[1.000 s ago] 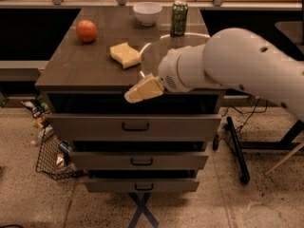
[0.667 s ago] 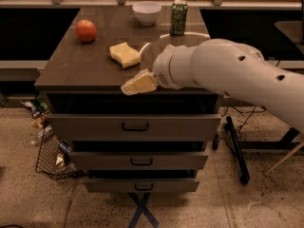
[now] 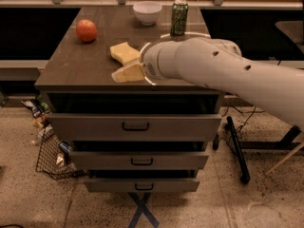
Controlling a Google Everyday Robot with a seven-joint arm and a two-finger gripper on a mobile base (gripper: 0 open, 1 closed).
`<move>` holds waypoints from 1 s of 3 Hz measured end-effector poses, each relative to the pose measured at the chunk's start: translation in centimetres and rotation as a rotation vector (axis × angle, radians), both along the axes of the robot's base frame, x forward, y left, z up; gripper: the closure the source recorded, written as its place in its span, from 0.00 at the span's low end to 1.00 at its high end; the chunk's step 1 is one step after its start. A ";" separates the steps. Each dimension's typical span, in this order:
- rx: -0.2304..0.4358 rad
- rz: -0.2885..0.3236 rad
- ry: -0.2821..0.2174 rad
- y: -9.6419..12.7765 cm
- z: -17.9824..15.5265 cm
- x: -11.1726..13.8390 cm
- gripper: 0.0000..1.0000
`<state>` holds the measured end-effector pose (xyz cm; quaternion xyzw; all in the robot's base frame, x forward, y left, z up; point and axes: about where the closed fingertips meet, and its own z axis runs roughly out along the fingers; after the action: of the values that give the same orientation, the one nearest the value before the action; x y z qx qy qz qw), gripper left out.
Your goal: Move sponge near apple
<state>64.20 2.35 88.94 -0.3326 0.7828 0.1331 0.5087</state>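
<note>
The pale yellow sponge [image 3: 125,52] lies flat on the dark tabletop [image 3: 85,70], about in the middle. The orange-red apple [image 3: 86,30] sits on the left part of the table, apart from the sponge. My gripper [image 3: 127,73] hangs over the table's front edge, just in front of the sponge, its pale yellow wedge pointing left. The white arm reaches in from the right and covers the table's right front part.
A white bowl [image 3: 147,12] and a green drink can [image 3: 179,17] stand at the back of the table. Drawers [image 3: 135,126] sit below the top. A wire basket [image 3: 53,152] with clutter stands on the floor at the left.
My gripper and arm have moved left and further in over the table, at about the same height, closer to the sponge. The sponge and apple have not moved.
</note>
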 end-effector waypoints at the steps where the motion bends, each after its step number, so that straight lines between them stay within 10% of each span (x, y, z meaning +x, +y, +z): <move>1: 0.046 -0.003 0.033 1.4 -1.4 1.5 0.00; 3: 0.102 0.018 0.006 3.7 -3.1 5.2 0.00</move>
<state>69.40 6.02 85.88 -0.3127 0.7736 0.1785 0.5215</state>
